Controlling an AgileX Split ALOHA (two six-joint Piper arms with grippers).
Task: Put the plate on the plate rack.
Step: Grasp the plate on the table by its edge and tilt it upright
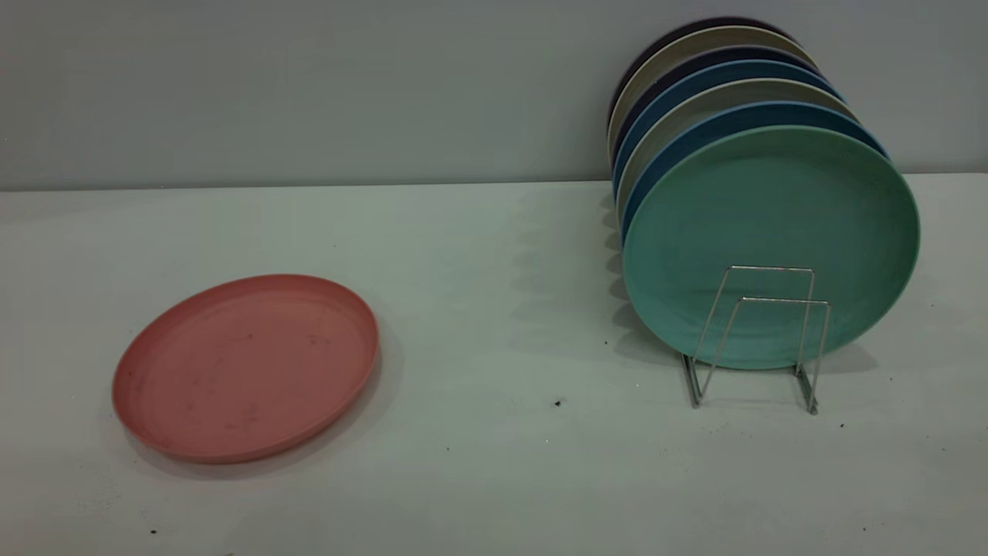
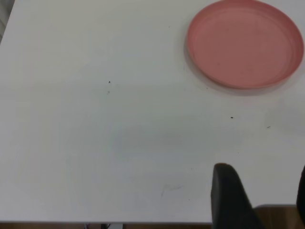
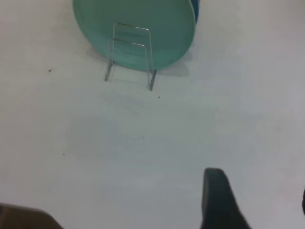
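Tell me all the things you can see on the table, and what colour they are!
plate: one, salmon pink, lying flat on the left side of the table, nothing touching it.
plate rack: one, silver wire, on the right side of the table; the gap between its two front loops is free.
green plate: one, teal green, standing on edge at the front of the rack's row.
other plates: about six, blue, beige and dark, standing on edge behind the green one.
table: one, white, with a few dark specks.
left gripper: dark, hanging above bare table, away from the pink plate.
right gripper: dark, hanging above bare table, away from the rack.
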